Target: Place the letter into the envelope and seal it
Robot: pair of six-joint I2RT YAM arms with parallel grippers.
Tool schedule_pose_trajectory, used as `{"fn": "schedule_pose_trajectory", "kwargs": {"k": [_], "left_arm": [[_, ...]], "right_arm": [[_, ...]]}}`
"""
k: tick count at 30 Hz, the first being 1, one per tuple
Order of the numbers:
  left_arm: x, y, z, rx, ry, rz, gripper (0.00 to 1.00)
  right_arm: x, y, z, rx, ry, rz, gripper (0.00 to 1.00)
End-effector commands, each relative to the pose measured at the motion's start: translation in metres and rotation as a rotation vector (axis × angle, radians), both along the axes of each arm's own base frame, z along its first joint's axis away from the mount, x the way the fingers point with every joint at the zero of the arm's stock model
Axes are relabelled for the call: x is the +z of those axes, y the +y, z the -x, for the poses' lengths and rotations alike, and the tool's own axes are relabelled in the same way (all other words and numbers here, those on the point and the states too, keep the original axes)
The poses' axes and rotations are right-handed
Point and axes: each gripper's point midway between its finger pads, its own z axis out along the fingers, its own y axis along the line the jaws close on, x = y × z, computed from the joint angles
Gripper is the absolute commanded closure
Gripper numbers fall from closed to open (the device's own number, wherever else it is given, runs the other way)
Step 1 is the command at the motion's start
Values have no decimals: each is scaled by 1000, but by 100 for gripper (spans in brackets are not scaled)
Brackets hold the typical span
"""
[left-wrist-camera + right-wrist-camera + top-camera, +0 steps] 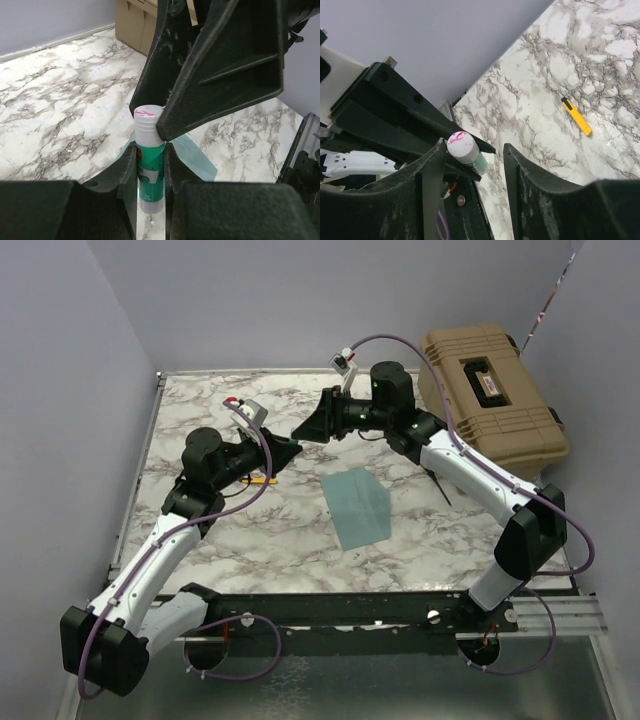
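One glue stick (pixel 150 175), in left hand (pixel 149 152) (clamped)

Teal envelope (pixel 357 507), green glue stick (pixel 150 175), yellow pen (pixel 576 116) perhaps

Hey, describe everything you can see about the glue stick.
The glue stick is a plastic cylinder: white body, green label, ridged white neck, top smeared pink. A white cap shows on it. The left end effector is clamped on its labelled middle, holding it above the marble table. Its top sits between the open fingers of the right end effector, against one of them.
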Motion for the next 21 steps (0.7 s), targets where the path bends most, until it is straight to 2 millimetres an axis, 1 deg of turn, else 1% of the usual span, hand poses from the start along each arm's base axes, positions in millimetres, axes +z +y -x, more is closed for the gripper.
{"fn": "schedule_pose_trajectory", "kwargs": {"k": [1, 4, 7, 10, 11, 12, 14, 17, 19, 21], "left_arm": [[18, -6, 4, -58, -57, -9, 100], [18, -6, 4, -59, -54, -10, 100], [16, -7, 4, -63, -48, -12, 100], [14, -5, 2, -43, -32, -12, 100], [13, -4, 1, -31, -21, -12, 98], [11, -2, -1, -14, -6, -14, 93], [7, 0, -2, 5, 24, -22, 80], [-3, 0, -3, 8, 80, -30, 67], [-11, -2, -1, -7, 121, -32, 64], [-15, -6, 1, -31, 140, -31, 65]], "right_arm": [[-3, 6, 6, 39, 37, 26, 49], [-8, 7, 7, 43, 54, 40, 57], [-9, 6, 8, 41, 59, 41, 66], [-7, 7, 8, 38, 75, 31, 79], [-5, 8, 8, 36, 81, 23, 83], [-3, 9, 7, 27, 89, 14, 86], [4, 8, 4, -4, 96, -6, 88], [14, 6, 1, -50, 111, -36, 90], [20, 5, 2, -54, 120, -54, 91], [23, 5, 5, -52, 137, -62, 91]]}}
